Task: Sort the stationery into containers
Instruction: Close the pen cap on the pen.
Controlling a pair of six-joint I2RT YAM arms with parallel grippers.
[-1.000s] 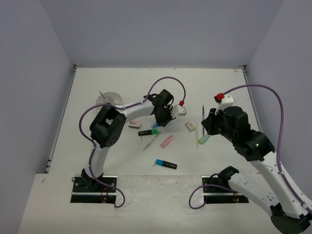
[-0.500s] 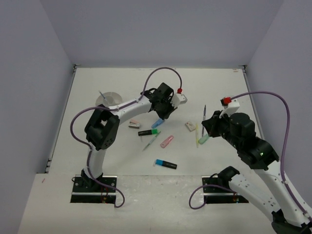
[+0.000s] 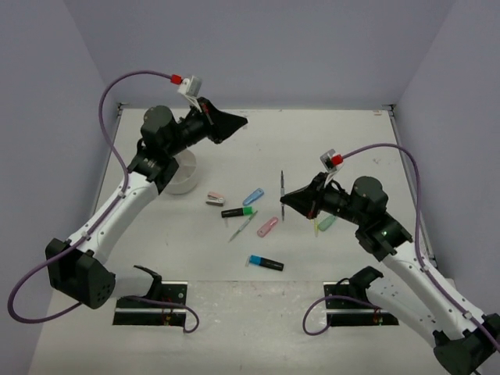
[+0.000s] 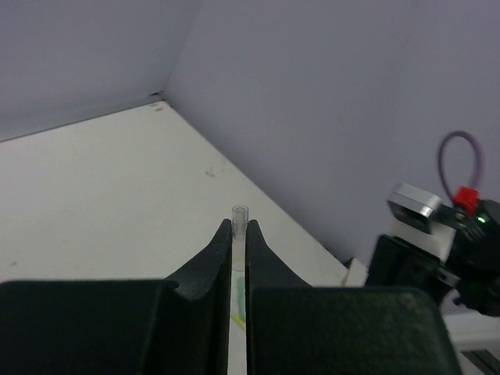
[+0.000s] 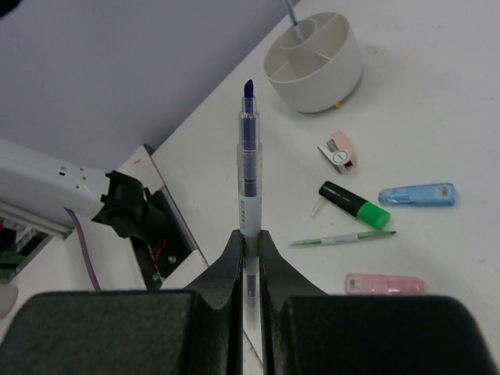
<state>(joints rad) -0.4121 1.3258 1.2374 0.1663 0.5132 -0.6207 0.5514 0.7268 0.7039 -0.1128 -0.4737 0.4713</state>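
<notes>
Both arms have swung since the earlier frames. The left gripper (image 4: 239, 228) has risen from the scattered items to the upper left of the overhead view, and the right gripper (image 5: 249, 236) has slid leftward toward centre. The left's black tapered fingers pinch a thin clear tube (image 4: 240, 212), of which only the round open end shows. The right's fingers clamp a slim pen (image 5: 249, 148) with a transparent barrel and a dark blue pointed tip, held upright.

On the matte white table (image 3: 351, 148), the round thick-walled white cup (image 5: 312, 66) sits at left, divided inside. Near it lie a pinkish mini stapler, a green-ended black highlighter (image 5: 353, 205), a pastel blue marker (image 5: 418, 194), a thin green pen (image 5: 340, 237) and a pink marker (image 5: 387, 283).
</notes>
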